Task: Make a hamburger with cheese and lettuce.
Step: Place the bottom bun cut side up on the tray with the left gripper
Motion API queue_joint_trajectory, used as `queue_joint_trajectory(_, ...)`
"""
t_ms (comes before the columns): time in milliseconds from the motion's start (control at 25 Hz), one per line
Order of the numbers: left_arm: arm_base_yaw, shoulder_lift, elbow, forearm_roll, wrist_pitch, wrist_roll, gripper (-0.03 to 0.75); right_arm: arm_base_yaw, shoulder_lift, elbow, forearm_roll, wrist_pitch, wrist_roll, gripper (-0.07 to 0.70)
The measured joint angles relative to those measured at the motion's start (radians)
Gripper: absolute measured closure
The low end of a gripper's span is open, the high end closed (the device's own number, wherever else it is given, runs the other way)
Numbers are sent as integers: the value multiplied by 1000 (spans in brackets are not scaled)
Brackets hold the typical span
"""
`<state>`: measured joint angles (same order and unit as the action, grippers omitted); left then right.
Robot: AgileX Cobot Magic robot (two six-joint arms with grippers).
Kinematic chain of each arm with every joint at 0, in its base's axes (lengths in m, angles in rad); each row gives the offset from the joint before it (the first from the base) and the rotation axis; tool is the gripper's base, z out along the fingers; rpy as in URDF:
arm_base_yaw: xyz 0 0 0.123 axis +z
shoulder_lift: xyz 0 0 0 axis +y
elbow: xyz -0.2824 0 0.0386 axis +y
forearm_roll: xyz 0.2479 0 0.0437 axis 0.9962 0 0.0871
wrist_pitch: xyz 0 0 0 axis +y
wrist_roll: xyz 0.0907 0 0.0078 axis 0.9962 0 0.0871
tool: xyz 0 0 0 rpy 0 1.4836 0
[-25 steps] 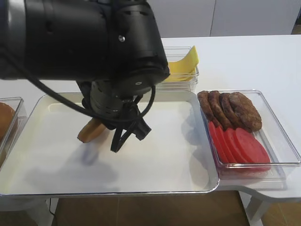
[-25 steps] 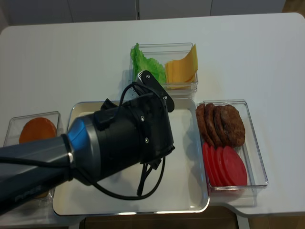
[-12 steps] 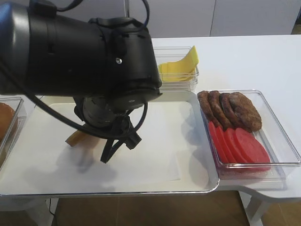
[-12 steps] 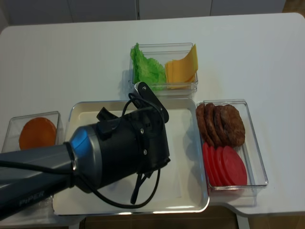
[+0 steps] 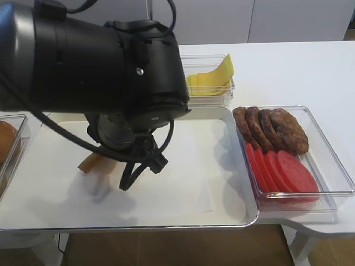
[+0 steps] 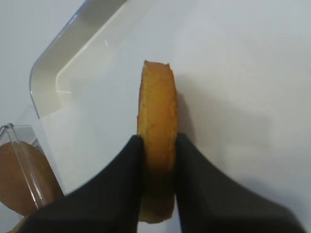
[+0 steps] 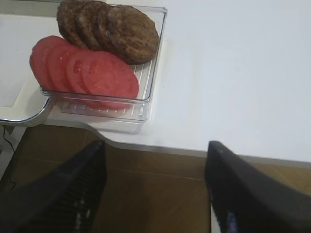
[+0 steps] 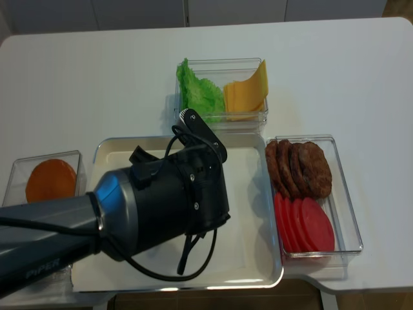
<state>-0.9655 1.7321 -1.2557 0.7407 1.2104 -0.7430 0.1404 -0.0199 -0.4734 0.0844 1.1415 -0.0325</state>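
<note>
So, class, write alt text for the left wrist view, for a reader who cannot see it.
The left tool is shut on a golden bun half, held on edge over a white tray. At lower left, another bun sits in a clear box beside the tray.

Golden bun half (image 6: 156, 145) stands on edge; lettuce (image 8: 195, 90) beside fanned cheese (image 8: 246, 90)

White table (image 8: 335, 71) — brown floor (image 7: 160, 189) (wood?).
</note>
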Motion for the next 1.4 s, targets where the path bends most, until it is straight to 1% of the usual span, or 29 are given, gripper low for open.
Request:
queue_joint_trajectory(400,-8,26,0,2,0,-4,583,0,0,0,0,0,0,153)
queue_joint_trajectory(720,-13,28,0,19,-4,-51,583,0,0,0,0,0,0,153)
queue_joint_trajectory(1040,-15,28,0,13,-37,-81,583,0,0,0,0,0,0,153)
queue_joint_trajectory(1280,-37,28,0,15,-70,-98,583,0,0,0,0,0,-2,153)
queue_joint_trajectory(1400,-41,28,0,17,-74,-117,583,0,0,0,0,0,-2,153)
